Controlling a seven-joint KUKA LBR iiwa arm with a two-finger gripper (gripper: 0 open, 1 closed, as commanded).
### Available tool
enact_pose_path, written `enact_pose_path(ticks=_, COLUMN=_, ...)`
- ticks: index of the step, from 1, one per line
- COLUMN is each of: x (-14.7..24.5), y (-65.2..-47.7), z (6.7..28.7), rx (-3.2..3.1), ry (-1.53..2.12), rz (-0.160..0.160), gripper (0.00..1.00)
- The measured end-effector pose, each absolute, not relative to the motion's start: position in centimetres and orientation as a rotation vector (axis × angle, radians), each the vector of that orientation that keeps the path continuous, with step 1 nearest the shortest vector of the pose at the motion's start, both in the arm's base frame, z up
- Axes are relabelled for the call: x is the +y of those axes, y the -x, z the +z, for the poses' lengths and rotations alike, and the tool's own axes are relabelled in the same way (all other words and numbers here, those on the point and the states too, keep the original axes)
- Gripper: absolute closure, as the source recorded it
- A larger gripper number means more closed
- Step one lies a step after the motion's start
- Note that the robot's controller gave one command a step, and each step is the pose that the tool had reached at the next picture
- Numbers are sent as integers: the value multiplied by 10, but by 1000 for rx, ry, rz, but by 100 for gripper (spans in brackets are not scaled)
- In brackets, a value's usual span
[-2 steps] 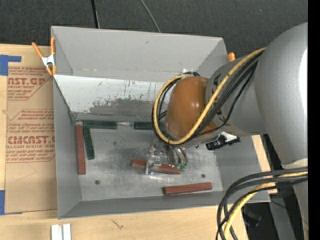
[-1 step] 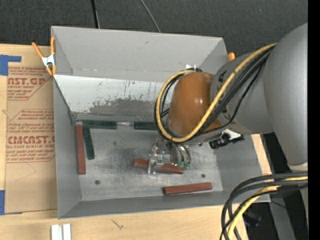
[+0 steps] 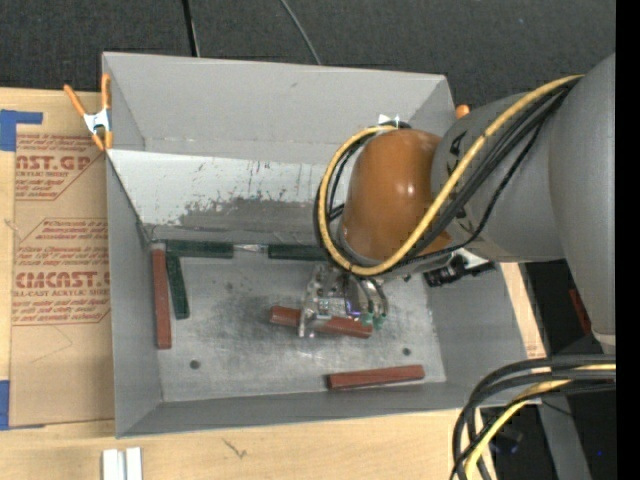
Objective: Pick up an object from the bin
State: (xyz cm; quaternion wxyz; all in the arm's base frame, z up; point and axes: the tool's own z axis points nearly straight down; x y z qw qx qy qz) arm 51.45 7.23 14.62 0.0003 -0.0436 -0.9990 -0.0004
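1. The gripper (image 3: 338, 313) sits low over the middle of the bin (image 3: 280, 108) floor, right on the central reddish-brown bar (image 3: 286, 317), which lies flat and runs left to right. I cannot tell whether the gripper is wide or clamped on it.
2. For a good pick, the grasp should probably span the bar's narrow width near its middle, so that it lifts level instead of tipping.
3. The front reddish-brown bar (image 3: 375, 376) lies near the front wall, apart from the gripper.
4. The rear green bar (image 3: 295, 253) lies at the back wall's foot, also near.
5. Well apart on the left lie the left reddish-brown bar (image 3: 160, 298) and 2 more dark green bars (image 3: 178, 286).
6. Nothing seems to block a straight lift.
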Motion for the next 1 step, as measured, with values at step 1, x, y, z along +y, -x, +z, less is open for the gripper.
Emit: enact_pose_path(ticks=1, x=72, y=-514, z=158, rx=-3142, ry=136, rz=-2, gripper=100)
